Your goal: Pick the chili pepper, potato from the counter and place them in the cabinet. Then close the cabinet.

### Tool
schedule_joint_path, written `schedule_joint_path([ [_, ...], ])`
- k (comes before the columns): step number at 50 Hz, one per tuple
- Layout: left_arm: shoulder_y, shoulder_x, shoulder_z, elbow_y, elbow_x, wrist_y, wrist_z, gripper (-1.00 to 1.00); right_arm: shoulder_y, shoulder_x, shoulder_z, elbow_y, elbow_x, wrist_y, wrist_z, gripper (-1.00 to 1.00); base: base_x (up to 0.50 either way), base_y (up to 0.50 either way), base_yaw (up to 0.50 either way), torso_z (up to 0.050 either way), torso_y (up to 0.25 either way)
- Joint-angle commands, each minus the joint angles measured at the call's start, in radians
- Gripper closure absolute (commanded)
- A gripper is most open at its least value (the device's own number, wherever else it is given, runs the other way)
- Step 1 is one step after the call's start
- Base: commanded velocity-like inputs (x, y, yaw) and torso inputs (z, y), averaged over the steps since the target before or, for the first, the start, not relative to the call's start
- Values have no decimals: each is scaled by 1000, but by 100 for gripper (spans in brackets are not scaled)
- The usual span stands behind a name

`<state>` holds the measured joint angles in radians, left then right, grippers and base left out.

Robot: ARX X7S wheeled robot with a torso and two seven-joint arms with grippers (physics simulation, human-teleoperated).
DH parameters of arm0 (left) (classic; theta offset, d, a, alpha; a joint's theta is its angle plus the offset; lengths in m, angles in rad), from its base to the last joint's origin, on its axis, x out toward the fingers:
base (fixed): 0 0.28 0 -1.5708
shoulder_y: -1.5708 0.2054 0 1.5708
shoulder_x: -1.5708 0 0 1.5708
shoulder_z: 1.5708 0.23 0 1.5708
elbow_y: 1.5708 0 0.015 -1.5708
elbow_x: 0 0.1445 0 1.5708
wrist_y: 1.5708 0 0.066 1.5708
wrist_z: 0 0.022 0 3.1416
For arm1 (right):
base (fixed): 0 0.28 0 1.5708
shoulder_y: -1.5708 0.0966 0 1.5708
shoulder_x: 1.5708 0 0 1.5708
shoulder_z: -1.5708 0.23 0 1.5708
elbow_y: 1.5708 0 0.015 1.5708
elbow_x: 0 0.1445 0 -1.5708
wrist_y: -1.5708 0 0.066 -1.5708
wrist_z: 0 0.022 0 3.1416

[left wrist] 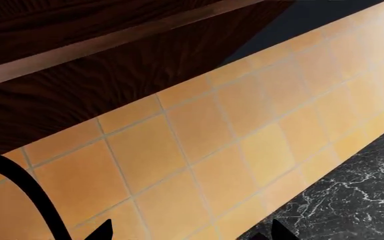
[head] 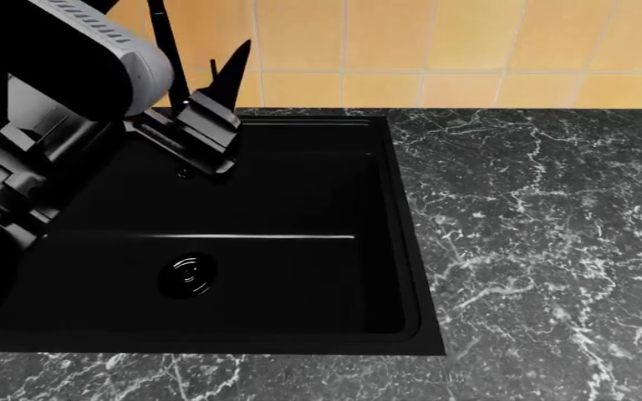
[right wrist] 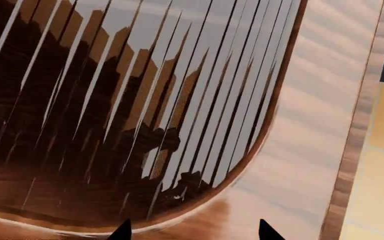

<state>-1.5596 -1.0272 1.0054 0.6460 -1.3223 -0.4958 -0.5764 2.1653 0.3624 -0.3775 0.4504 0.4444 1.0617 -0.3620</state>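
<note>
Neither the chili pepper nor the potato shows in any view. The counter [head: 522, 234] is black marble-look stone to the right of the sink; a corner of the counter [left wrist: 359, 195] also shows in the left wrist view. My left gripper [left wrist: 192, 233] is open and empty. It is raised over the sink's back left corner, one finger [head: 233, 73] pointing at the tiled wall. My right gripper [right wrist: 193, 232] is open and empty, close in front of the cabinet's wooden door [right wrist: 312, 100] with its ribbed glass panel [right wrist: 112, 90]. The head view does not hold the right gripper.
A matte black sink [head: 399, 251] fills the left of the head view, its drain [head: 187, 273] near the front. A thin black faucet [head: 165, 42] rises at its back, curving beside my left gripper as the faucet [left wrist: 25, 185]. Orange wall tiles [left wrist: 199, 135] run beneath the dark cabinet underside [left wrist: 78, 75].
</note>
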Motion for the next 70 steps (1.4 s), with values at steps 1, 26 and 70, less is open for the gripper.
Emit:
schedule_joint_path([
  [1, 6, -2, 14, 1, -2, -24, 3, -100, 19, -81, -64, 28, 90, -6, -81, -100, 0, 5, 8, 0, 0],
  [26, 20, -13, 3, 2, 10, -5, 8, -100, 122, -184, -254, 308, -49, -108, -159, -100, 3, 5, 8, 0, -5],
  [70, 48, -21, -6, 2, 31, 16, 19, -100, 190, -362, -512, 639, -369, -129, -318, -100, 4, 2, 4, 0, -10],
])
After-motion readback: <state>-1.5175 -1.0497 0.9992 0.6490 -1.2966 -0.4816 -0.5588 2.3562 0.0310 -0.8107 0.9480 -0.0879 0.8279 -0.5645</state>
